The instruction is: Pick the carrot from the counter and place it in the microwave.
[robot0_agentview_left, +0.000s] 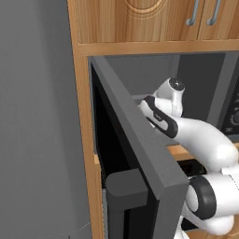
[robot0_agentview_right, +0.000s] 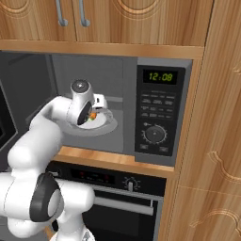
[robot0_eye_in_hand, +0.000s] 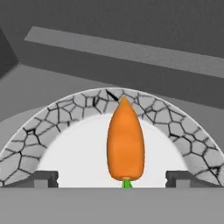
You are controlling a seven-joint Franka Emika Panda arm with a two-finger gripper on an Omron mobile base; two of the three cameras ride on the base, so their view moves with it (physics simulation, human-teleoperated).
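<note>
Item, carrot (robot0_eye_in_hand: pixel 125 144): I see it lying on the plate (robot0_eye_in_hand: pixel 78 153) inside the microwave (robot0_agentview_right: pixel 141 108), between my pincer (robot0_eye_in_hand: pixel 112 178) fingertips, touching neither; long axis straight ahead, tip away, green stub toward me. Pincer: released, jaws wide apart. My judgement: placing done, next a straight pull back past the door (robot0_agentview_left: pixel 140 154)

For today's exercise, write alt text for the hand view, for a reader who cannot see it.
A small orange tapered carrot lies on a white round plate with a cracked-stone grey rim, its tip pointing away and its green stub nearest the camera. The gripper stands open, its two dark finger tips wide apart, clear of the carrot. Behind are the dark grey inner walls of the microwave.
</note>
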